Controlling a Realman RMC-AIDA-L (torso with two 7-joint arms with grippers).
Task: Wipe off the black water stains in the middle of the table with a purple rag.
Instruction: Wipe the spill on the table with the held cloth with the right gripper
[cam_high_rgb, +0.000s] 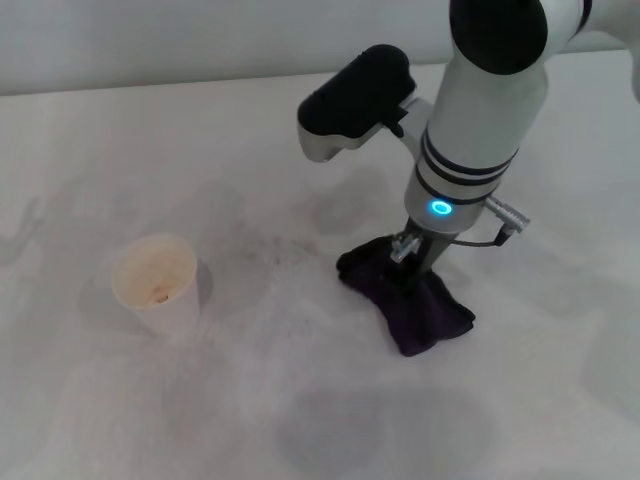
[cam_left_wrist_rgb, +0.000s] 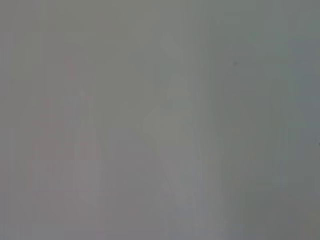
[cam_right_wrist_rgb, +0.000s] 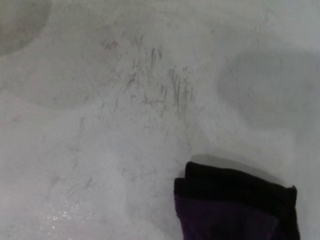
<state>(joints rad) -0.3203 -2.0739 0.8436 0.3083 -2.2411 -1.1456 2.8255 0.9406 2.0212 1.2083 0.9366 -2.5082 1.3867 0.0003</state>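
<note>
My right gripper (cam_high_rgb: 408, 255) is planted straight down on the purple rag (cam_high_rgb: 410, 300), jaws pinched into the bunched top of the cloth, with most of the rag spilling out on the side nearest me. From the right wrist view the rag's folded edge (cam_right_wrist_rgb: 235, 200) sits flat on the table (cam_high_rgb: 300, 400).

Just past that edge there's no solid black blot anymore as far as I can see, only thin grey streaks (cam_right_wrist_rgb: 160, 85) smeared over the surface, and a faint wet sheen closer in. So I'd say the wipe is mostly done and I'm on cleanup passes.

To do it well: keep steady downward pressure so the cloth stays flat, and push out across the streaks in overlapping strokes, leading with the folded edge. Don't lift mid-stroke.

Well beyond the streaks stands a paper cup (cam_high_rgb: 157, 282), so I'd stop each stroke short of it.

Left arm isn't in the head view; its wrist camera shows nothing but grey.
</note>
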